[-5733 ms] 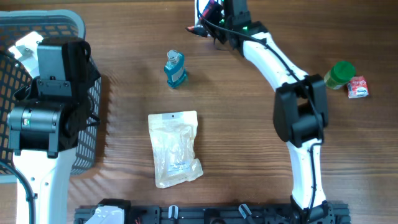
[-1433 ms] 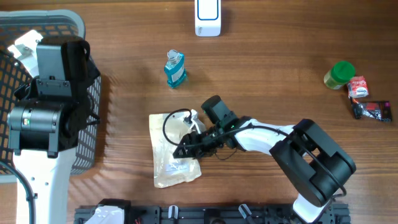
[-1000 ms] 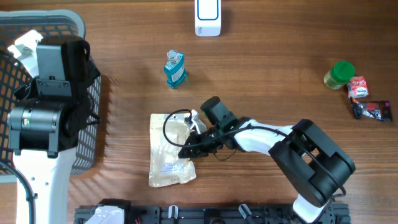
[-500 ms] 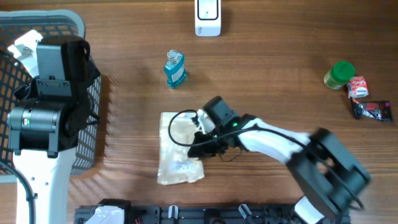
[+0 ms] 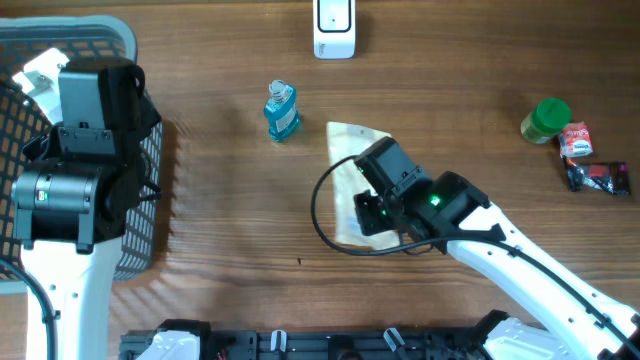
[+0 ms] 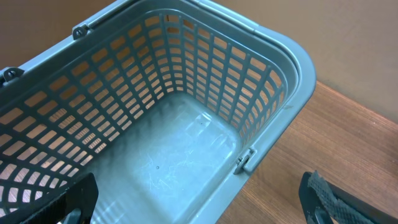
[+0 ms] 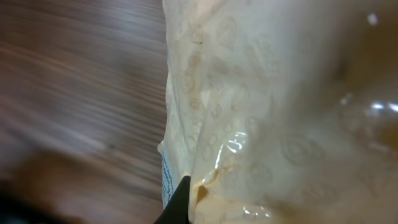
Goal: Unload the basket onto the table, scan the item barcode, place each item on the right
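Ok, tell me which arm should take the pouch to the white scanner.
Right. The right gripper is shut on the pouch, nearer the scanner; the left gripper hangs open over the basket.

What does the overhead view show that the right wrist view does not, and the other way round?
Only the overhead view shows the white scanner, the blue bottle, the green jar and the basket. Only the right wrist view shows the crinkled film of the pouch close up, with a dark fingertip at its edge. Both show the pouch, held by the right gripper, and the wooden table.
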